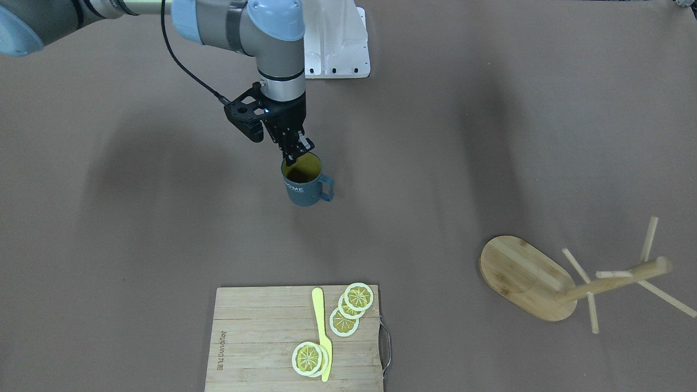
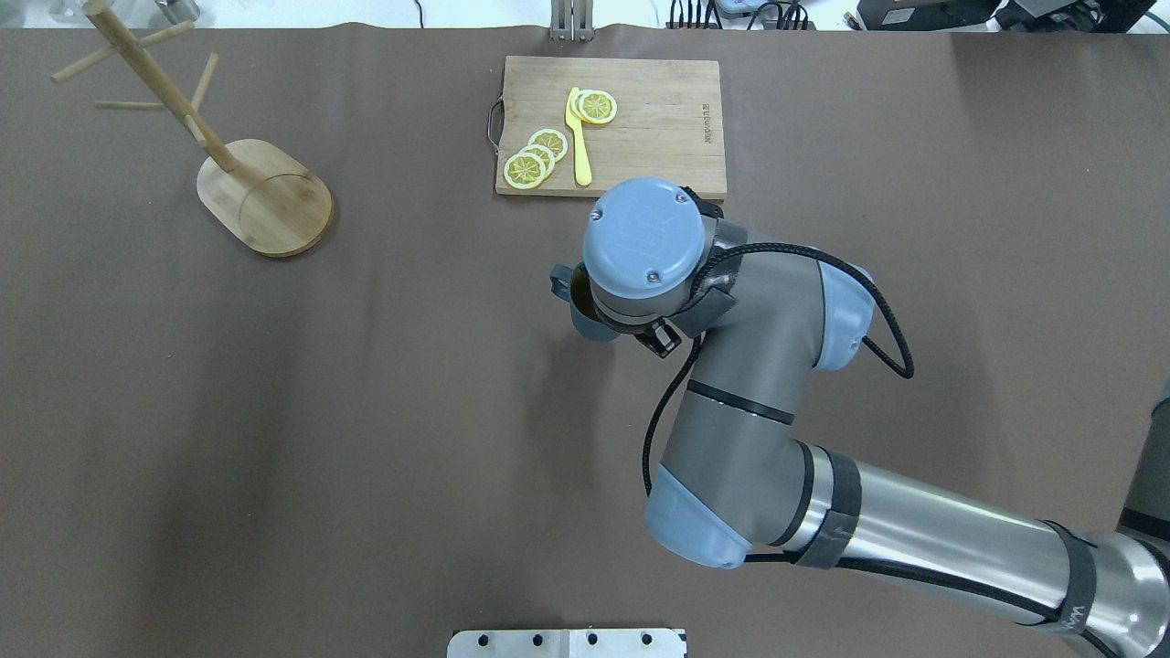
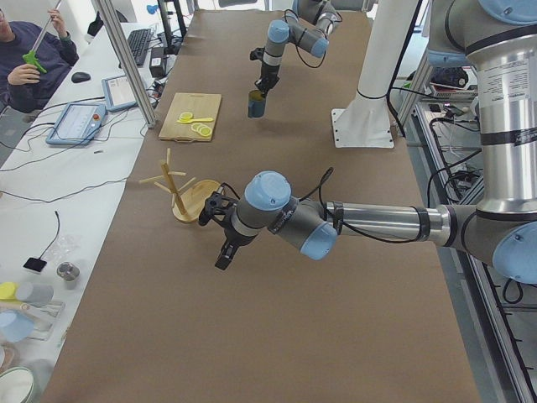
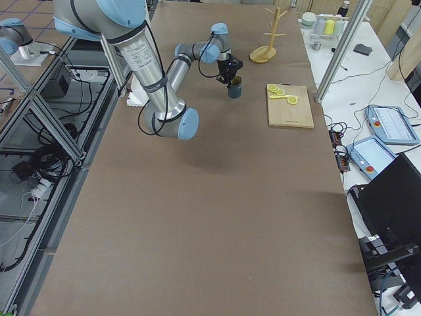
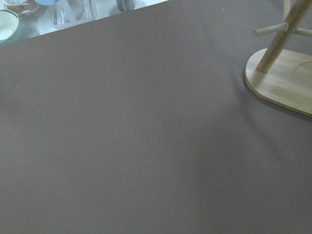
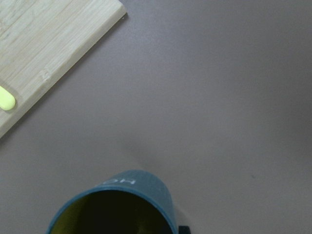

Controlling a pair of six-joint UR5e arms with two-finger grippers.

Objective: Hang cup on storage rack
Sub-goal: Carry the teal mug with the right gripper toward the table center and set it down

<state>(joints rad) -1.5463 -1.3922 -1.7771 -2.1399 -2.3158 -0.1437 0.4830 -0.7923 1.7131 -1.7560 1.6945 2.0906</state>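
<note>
The blue-grey cup (image 1: 304, 188) with "HOME" lettering and a yellow-olive inside stands upright at the table's middle, its handle toward the rack's side. My right gripper (image 1: 297, 155) comes straight down and is shut on its rim. I cannot tell if the cup rests on the table or hangs just above it. The cup also shows in the right wrist view (image 6: 131, 183) and partly under the wrist in the overhead view (image 2: 585, 327). The bamboo storage rack (image 1: 523, 275) stands upright and bare far off, also in the overhead view (image 2: 274, 196). My left gripper (image 3: 223, 259) hovers near the rack; I cannot tell its state.
A bamboo cutting board (image 1: 261, 337) with lemon slices (image 1: 344, 321) and a yellow knife (image 1: 322, 332) lies at the table's far edge from the robot, in front of the cup. Brown table mat lies between cup and rack.
</note>
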